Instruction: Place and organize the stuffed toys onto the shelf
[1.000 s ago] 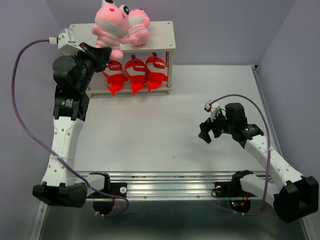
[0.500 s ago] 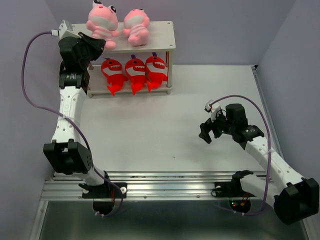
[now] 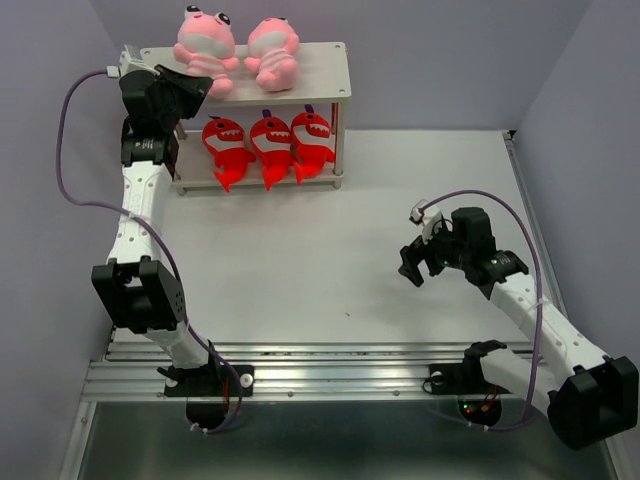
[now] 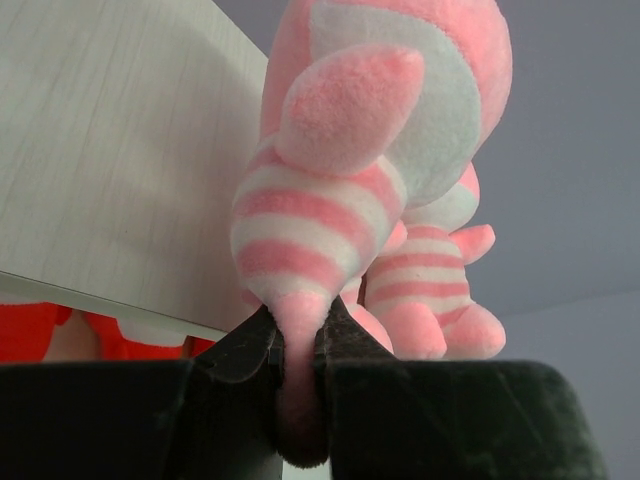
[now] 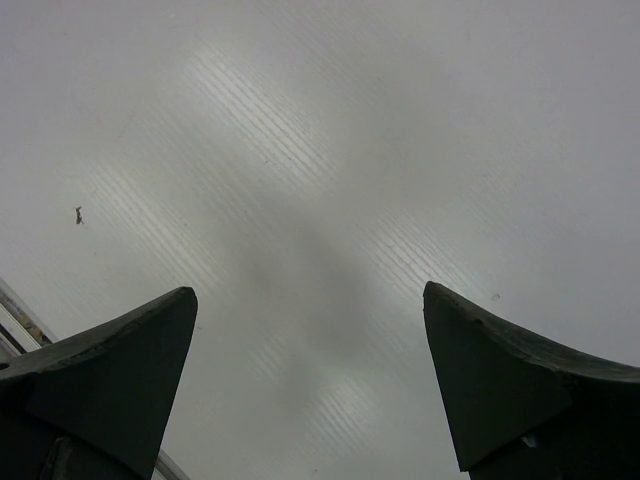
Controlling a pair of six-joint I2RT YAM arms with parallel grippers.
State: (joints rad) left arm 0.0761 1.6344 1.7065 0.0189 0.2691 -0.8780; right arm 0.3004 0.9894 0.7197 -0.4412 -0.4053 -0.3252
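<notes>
The left gripper is pinching a plain limb of the pink toy at the left end of the shelf's top board, beside the other pink toy. Three red sharks are filling the lower board. The last placing seems to be finishing, and next it is calling for a release and a clean retreat. The right gripper is hanging spread over the worktop. The toy's base is hiding from view.

pink toy was fuzzy matt plush | red sharks same plush cloth | shelf looked pale wood-grain, smooth, matt | worktop white, matt, faintly ribbed | near-edge rail bare metal, slight sheen
</notes>
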